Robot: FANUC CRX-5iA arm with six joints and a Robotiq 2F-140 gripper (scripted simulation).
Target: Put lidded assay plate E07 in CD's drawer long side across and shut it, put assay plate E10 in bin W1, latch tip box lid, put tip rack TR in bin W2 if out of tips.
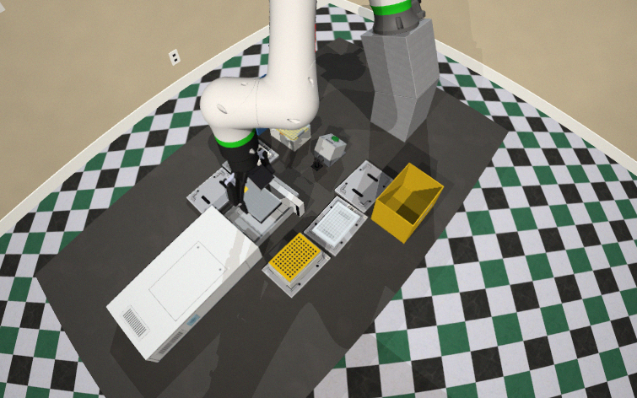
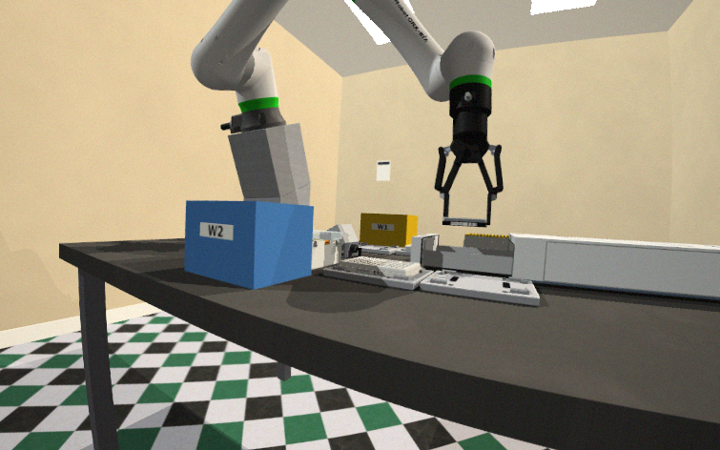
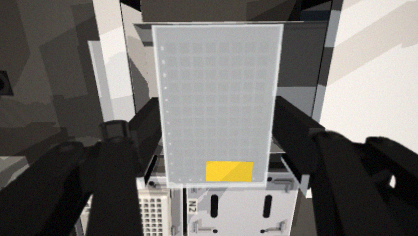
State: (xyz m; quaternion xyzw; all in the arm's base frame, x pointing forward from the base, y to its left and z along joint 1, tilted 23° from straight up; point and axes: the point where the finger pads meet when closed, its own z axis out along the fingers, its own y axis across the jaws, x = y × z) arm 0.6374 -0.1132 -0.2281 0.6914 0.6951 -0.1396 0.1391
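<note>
Dark tabletop (image 1: 439,147), carrying: white cooler (image 1: 182,287), blue bin (image 2: 248,241), yellow bin (image 1: 406,201), deck plates, tip rack (image 1: 294,256), green key block (image 1: 330,147).

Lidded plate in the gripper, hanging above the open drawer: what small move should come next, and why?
Probably a slow, straight descent. The gripper is shut on the lidded plate, which hangs level well above the cooler's open drawer. In the wrist view the plate looks roughly over the drawer, so lowering seems the likely step, though exact alignment with the locators cannot be judged.
</note>
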